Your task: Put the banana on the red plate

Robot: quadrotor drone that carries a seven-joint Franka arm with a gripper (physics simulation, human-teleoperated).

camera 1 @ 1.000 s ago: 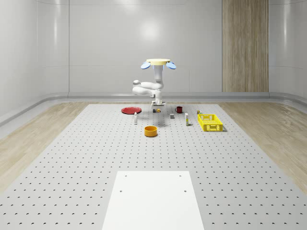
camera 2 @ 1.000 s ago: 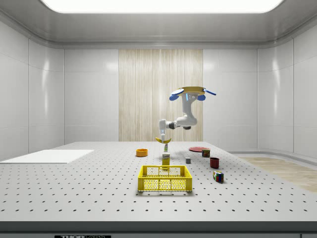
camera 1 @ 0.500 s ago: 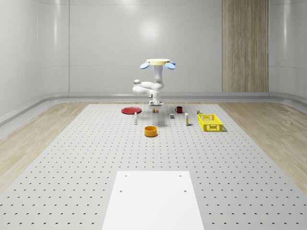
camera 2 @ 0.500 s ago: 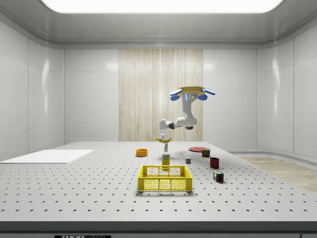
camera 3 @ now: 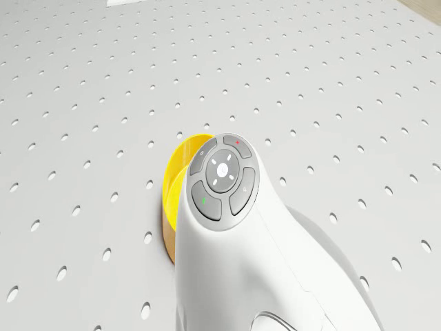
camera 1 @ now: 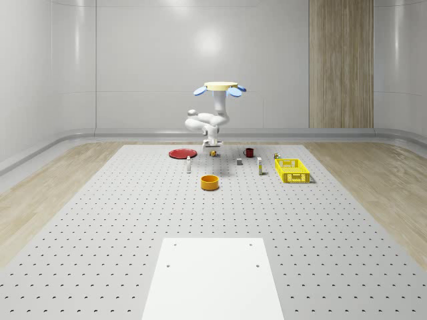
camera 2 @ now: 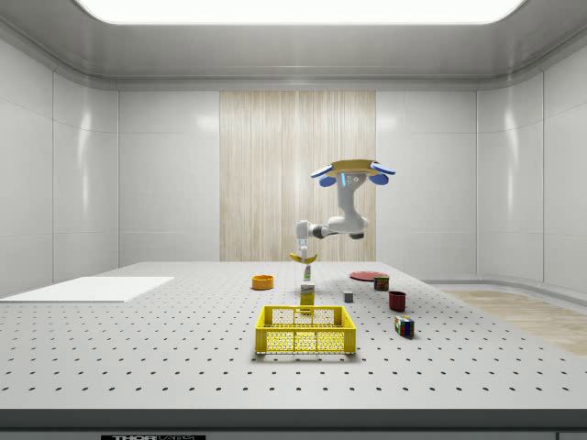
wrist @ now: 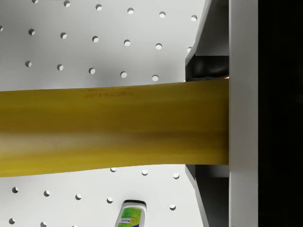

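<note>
The drone (camera 1: 221,87) hovered above the table, centre of the whole-scene view. Its gripper (camera 2: 301,256) was clamped on the banana (camera 2: 304,259), held aloft. The red plate (camera 1: 181,154), left of centre, remained empty; carrying over and release were left.

Here is my count from the station:
bananas: one (wrist: 109,127)
red plates: one (camera 1: 181,154)
yellow crates: one (camera 1: 292,171)
orange bowls: one (camera 1: 210,182)
dark red mugs: one (camera 1: 249,153)
small bottles: I count two (camera 1: 189,160) (camera 1: 259,166)
colour cubes: one (camera 2: 404,325)
white mats: one (camera 1: 213,277)
</note>
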